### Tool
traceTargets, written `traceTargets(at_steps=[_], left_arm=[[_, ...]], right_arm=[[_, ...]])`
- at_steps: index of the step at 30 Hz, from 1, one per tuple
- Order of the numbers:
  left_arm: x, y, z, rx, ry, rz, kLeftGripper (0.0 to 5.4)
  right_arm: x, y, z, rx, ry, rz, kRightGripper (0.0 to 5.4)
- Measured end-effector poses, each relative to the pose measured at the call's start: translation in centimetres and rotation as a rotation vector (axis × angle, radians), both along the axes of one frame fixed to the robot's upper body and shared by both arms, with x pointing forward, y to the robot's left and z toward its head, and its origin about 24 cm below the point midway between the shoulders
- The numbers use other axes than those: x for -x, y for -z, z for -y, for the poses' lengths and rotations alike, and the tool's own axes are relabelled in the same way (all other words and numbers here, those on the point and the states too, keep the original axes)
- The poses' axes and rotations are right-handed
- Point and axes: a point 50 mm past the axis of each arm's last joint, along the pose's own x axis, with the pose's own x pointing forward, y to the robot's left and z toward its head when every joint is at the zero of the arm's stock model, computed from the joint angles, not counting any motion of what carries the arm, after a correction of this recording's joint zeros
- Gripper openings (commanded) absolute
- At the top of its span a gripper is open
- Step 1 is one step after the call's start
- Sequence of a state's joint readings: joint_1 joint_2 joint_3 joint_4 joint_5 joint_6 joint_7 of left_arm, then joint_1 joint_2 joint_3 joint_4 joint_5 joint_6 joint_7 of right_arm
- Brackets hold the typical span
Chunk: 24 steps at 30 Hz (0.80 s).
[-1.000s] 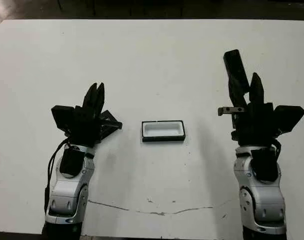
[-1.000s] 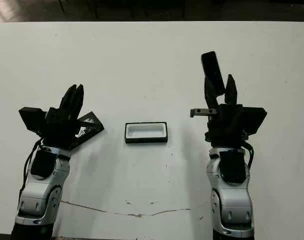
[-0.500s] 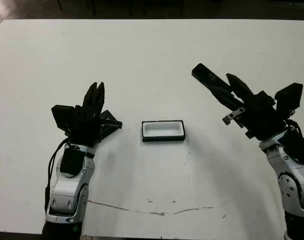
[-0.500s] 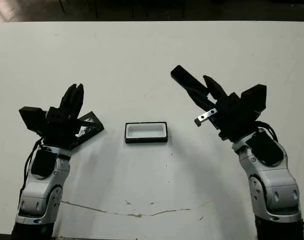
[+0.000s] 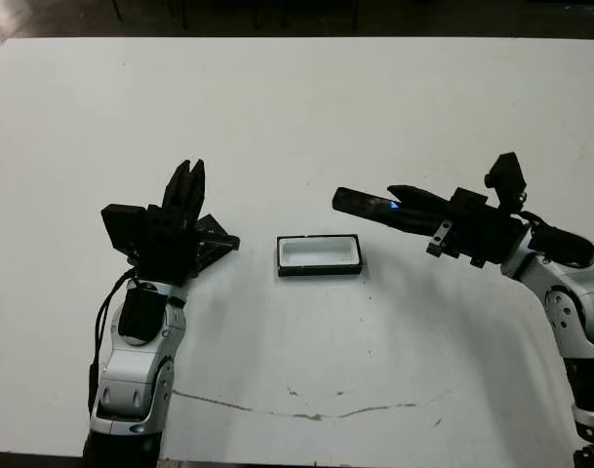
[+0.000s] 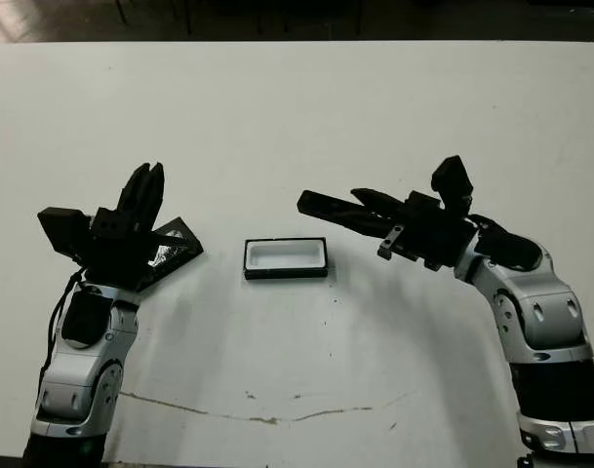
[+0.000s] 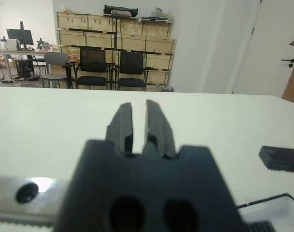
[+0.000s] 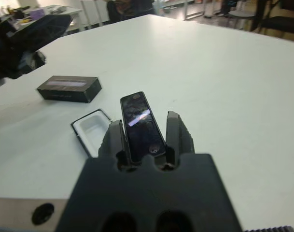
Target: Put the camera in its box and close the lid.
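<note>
White table (image 5: 297, 107), thin dark crack line along near edge. Room beyond, left wrist view: wooden crates (image 7: 113, 43) stacked on racks, black chairs (image 7: 110, 67), white door (image 7: 277, 48). No readable writing.

Box (image 5: 319, 254) open at table centre, white lining up. Lid (image 6: 168, 250) left of box, partly under left gripper (image 5: 184, 185), fingers nearly together, holding nothing. Right gripper (image 5: 399, 202) clamped on camera (image 5: 360, 202), which points left, raised just right of box, small blue light showing.

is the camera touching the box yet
Apart. The left eye view shows the camera, held in the right gripper, with white table between it and the box.
</note>
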<state>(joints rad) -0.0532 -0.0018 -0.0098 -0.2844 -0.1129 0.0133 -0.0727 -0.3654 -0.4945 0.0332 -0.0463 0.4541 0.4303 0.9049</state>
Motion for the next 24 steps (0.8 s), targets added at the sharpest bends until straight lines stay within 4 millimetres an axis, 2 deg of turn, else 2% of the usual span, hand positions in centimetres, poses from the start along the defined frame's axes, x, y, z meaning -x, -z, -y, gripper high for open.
traceTargets(at_steps=[16,24], left_arm=[[0.0,0.1,0.0,0.000,-0.001,-0.011,0.00],[0.0,0.1,0.0,-0.001,0.001,-0.015,0.00]], right_arm=[[-1.9,0.0,-1.6,-0.058,-0.286,-0.124,0.12],[-2.7,-0.1,-3.1,-0.025,-0.389,-0.166,0.12]])
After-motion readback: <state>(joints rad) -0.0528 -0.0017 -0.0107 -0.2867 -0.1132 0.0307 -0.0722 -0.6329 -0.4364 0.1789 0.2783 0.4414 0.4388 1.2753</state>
